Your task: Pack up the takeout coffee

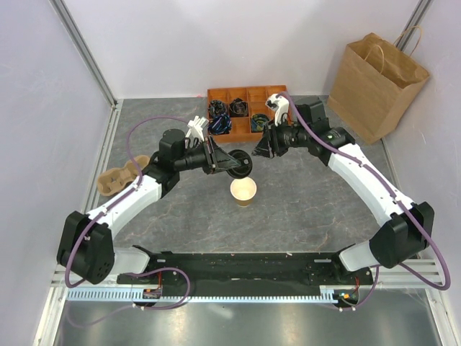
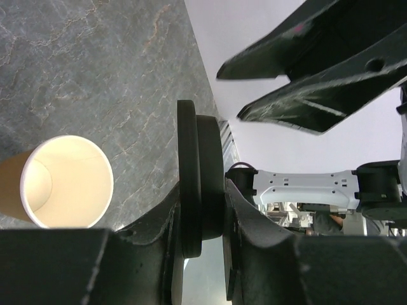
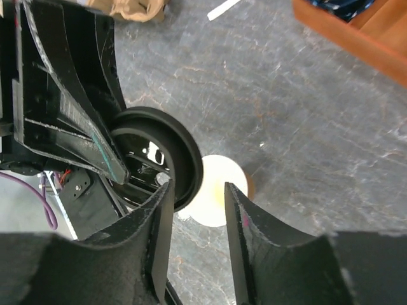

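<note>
The takeout coffee stands apart in two pieces. Its brown paper cup [image 1: 243, 192] sits open and upright mid-table, also seen as the cup [image 2: 67, 181] and the cup [image 3: 219, 190]. My left gripper [image 1: 234, 162] is shut on the black lid [image 1: 240, 164], holding the lid [image 2: 200, 184] on edge just above and behind the cup. My right gripper [image 1: 261, 148] hovers close to the lid's right side. In the right wrist view that gripper [image 3: 198, 189] is open, nothing between its fingers, with the lid [image 3: 159, 159] beside its left finger.
An orange compartment tray [image 1: 216, 92] with dark items lies behind the grippers. A large brown paper bag [image 1: 378, 86] stands at the back right. A tan cup carrier [image 1: 115, 176] rests by the left wall.
</note>
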`<state>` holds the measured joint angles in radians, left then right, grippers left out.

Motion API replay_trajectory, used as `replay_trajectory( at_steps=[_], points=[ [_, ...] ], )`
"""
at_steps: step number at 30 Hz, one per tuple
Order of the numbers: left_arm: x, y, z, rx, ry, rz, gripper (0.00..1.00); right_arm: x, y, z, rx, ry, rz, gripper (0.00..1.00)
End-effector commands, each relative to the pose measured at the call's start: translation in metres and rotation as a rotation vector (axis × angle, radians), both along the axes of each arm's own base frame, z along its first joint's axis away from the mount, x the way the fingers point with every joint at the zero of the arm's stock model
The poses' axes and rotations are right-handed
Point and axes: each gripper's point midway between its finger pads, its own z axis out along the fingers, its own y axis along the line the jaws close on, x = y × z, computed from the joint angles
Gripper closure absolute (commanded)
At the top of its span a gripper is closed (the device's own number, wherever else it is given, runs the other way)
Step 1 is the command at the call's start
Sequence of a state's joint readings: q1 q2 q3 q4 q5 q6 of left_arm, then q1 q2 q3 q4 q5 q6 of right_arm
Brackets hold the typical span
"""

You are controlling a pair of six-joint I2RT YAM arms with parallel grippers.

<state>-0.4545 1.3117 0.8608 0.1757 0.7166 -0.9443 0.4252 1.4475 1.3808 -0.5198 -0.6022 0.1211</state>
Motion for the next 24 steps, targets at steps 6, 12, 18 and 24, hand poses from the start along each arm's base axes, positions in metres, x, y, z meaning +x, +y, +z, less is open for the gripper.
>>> replay_trajectory(
  at_steps=[6, 12, 18, 24],
  points=[
    [0.008, -0.003, 0.007, -0.031, -0.017, 0.006, 0.98, -0.001, 0.01, -0.004, -0.007, -0.022, -0.016, 0.57],
    [0.009, -0.001, 0.008, -0.025, -0.029, 0.009, 0.98, -0.006, 0.016, -0.011, -0.01, -0.013, -0.002, 0.58],
    [0.013, 0.002, 0.005, -0.023, -0.024, 0.023, 0.98, -0.009, 0.021, -0.013, -0.015, -0.015, 0.018, 0.58],
    [0.013, 0.002, 0.007, -0.028, -0.037, 0.018, 0.98, -0.007, 0.024, -0.018, -0.03, -0.013, 0.017, 0.59]
  ],
)
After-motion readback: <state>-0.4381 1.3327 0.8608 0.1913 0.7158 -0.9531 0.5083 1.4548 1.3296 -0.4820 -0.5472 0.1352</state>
